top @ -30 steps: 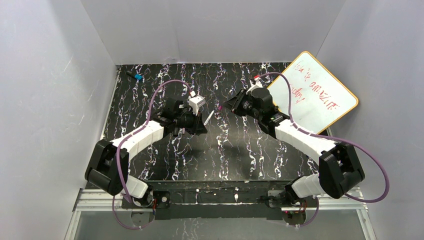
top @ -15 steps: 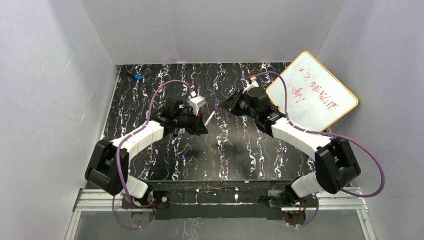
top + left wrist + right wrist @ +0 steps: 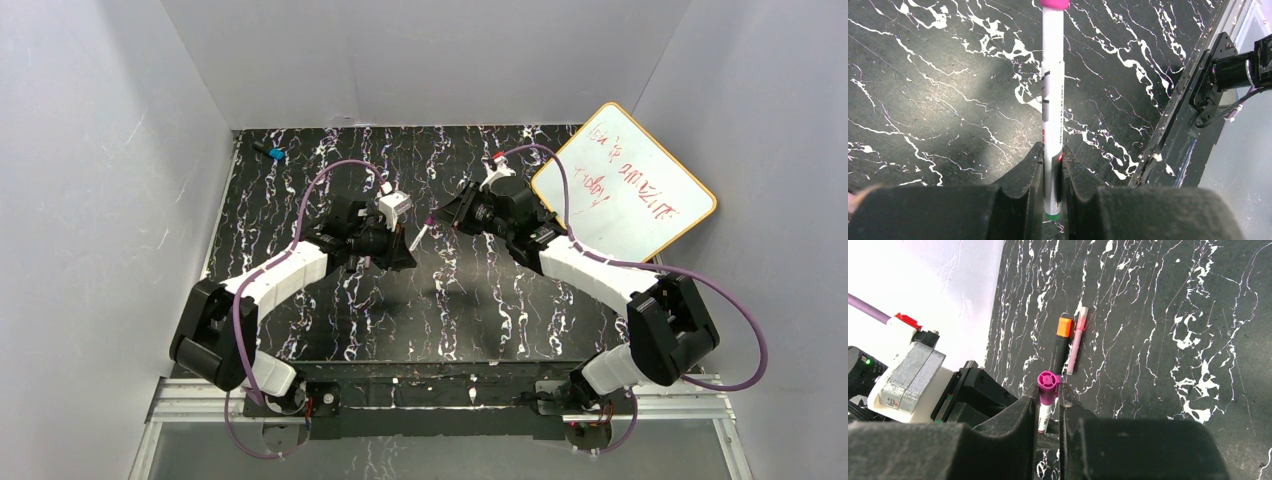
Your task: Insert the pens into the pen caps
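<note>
Marker check: gripped white-grey marker (image 3: pixel 1053 100) near its tail, left gripper (image 3: pixel 1052 157) jaws pressed on the barrel, with the rest reaching straight ahead of them. Found magenta cap (image 3: pixel 1047 382) at the marker's far end, pinched between the right gripper (image 3: pixel 1048 402) jaws. Noted black marker with an orange end (image 3: pixel 1062 347) and pink marker (image 3: pixel 1076 340) side by side on the marbled tabletop (image 3: pixel 1173 315) beyond the right jaws, and whiteboard (image 3: pixel 628 180) well behind them.

Marbled table (image 3: pixel 265 205), orange-ended black pen (image 3: pixel 1062 347) beside pink pen (image 3: pixel 1077 340), blue-ended item (image 3: pixel 272 153), whiteboard (image 3: pixel 630 185)
</note>
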`<state>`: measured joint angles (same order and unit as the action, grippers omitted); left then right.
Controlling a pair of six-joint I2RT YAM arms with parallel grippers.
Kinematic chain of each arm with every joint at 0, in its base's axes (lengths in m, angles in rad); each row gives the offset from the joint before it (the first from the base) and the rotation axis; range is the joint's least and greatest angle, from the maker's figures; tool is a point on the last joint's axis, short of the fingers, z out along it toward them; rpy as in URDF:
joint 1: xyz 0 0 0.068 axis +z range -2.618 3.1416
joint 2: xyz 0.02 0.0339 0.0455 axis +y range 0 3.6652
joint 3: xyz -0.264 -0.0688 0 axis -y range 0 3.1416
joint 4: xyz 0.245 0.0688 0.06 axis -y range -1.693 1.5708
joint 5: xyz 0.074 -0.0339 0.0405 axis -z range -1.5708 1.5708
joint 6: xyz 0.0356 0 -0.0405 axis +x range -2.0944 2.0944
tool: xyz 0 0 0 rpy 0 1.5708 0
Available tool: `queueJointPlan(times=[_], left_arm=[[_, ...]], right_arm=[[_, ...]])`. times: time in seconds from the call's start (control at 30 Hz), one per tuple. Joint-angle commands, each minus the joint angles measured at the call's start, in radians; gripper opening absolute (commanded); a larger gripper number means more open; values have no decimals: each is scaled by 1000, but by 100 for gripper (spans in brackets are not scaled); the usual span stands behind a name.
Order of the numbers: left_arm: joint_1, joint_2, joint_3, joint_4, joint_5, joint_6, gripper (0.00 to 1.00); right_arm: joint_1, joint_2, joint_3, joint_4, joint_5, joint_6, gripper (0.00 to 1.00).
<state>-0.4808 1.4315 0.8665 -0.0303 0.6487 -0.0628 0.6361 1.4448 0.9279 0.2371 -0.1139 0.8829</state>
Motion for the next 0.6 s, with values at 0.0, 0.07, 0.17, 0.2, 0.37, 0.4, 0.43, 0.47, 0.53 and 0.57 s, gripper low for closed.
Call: queueJointPlan(times=[0.0, 0.07, 0.17, 0.2, 0.37, 0.4, 0.43, 0.47, 0.53, 0.57], left_arm=[[-4, -37, 0, 2, -13, 19, 0], [-4, -45, 2, 9, -32, 24, 0], [-4, -54, 3, 24, -55, 24, 0], [-4, -57, 2, 26, -61, 24, 0], [-4, -83, 1, 69, -88, 27, 0], [-4, -88, 5, 71, -95, 34, 0], [-4, -94, 9, 73, -104, 43, 0], [-4, -100, 15, 74, -115, 53, 0], [-4, -108, 29, 84, -140, 58, 0], [-4, -109, 38, 90, -151, 81, 0]], right_arm=[[20, -2, 38, 51, -32, -2, 9], [32, 1, 37, 53, -44, 0, 9], [50, 6, 38, 54, -56, 2, 9], [56, 8, 39, 54, -58, 1, 9], [83, 17, 62, 48, -80, -19, 10], [87, 19, 70, 46, -89, -27, 9], [91, 23, 81, 40, -96, -35, 10], [96, 27, 93, 32, -102, -44, 10], [105, 33, 119, 15, -113, -64, 9], [111, 35, 131, 4, -115, -75, 9]])
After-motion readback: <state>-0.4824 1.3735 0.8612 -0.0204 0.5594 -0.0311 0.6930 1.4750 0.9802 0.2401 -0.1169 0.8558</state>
